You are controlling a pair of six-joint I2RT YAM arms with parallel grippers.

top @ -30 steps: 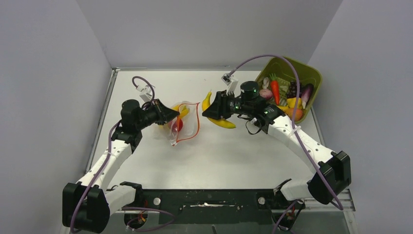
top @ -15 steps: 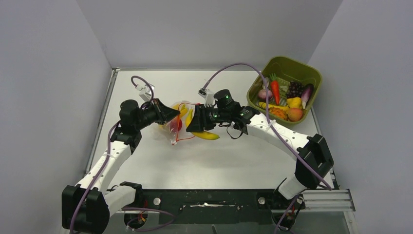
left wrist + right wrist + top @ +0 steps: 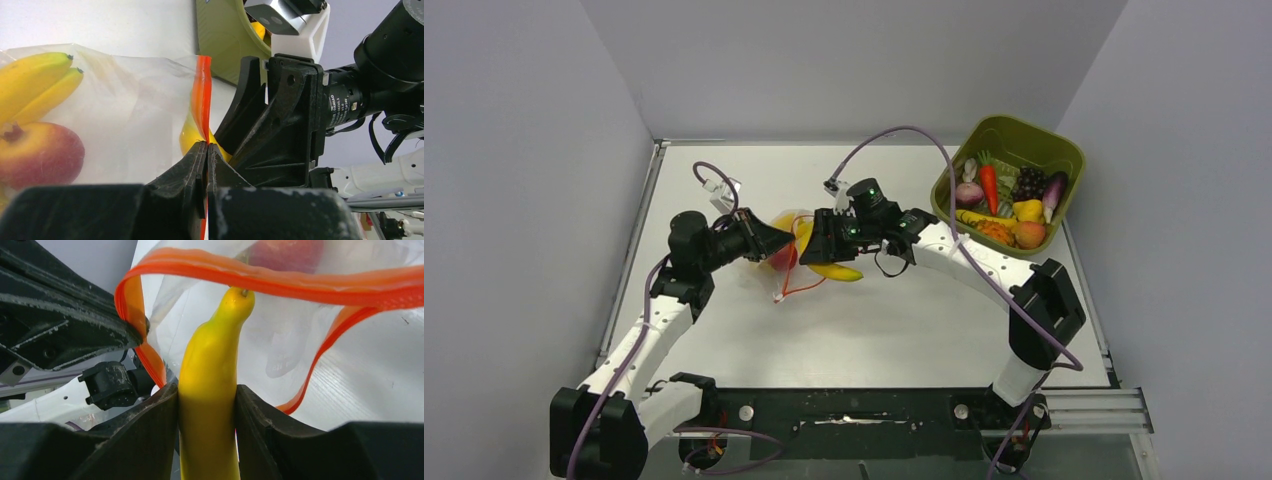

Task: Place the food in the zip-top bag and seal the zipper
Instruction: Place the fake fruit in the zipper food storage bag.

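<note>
The clear zip-top bag (image 3: 786,262) lies left of centre with its orange-red zipper (image 3: 260,281) gaping open. Inside are yellow bananas (image 3: 37,85) and a red fruit (image 3: 40,152). My left gripper (image 3: 206,146) is shut on the zipper strip (image 3: 202,97) and holds the mouth up. My right gripper (image 3: 206,390) is shut on a yellow banana (image 3: 212,385), whose tip sits at the bag's mouth. In the top view the right gripper (image 3: 816,245) with the banana (image 3: 836,271) is right at the bag, facing the left gripper (image 3: 782,240).
An olive-green bin (image 3: 1052,140) at the back right holds several more toy foods, among them a carrot (image 3: 989,182), grapes and an eggplant. Purple cables arc over both arms. Grey walls close in the table on three sides.
My right arm has carried the banana leftward from near the bin across to the bag's mouth. My left gripper has stayed on the zipper, with the bag shifting slightly.
</note>
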